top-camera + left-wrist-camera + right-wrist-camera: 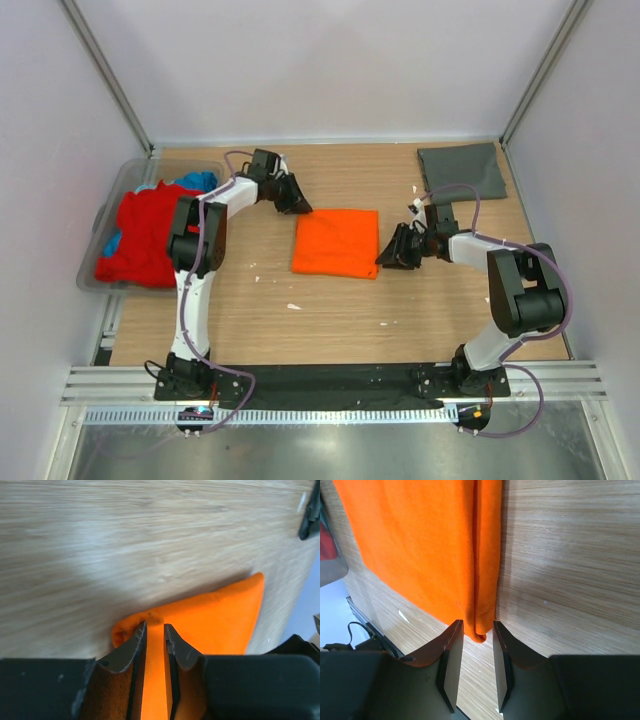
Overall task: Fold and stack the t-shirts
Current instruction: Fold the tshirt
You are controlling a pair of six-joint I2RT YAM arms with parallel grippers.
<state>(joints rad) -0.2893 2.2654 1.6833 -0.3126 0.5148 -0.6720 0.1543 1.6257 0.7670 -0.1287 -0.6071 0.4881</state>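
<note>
A bright orange t-shirt (335, 242) lies folded into a rectangle in the middle of the table. My left gripper (296, 205) is at its far left corner. In the left wrist view the left gripper (155, 626) has its jaws close together, with the puckered corner of the orange t-shirt (220, 615) pinched between them. My right gripper (388, 258) is at the shirt's near right corner. Seen from the right wrist, the right gripper (478, 624) is open, and the corner of the orange t-shirt (430, 545) lies loose between the tips. A dark grey t-shirt (462, 170) lies folded at the far right.
A clear plastic tub (118, 180) at the table's left edge holds a crumpled red t-shirt (145, 235) and a blue one (197, 181). White walls and metal posts close in the back and sides. Small white flecks dot the wood near the orange shirt.
</note>
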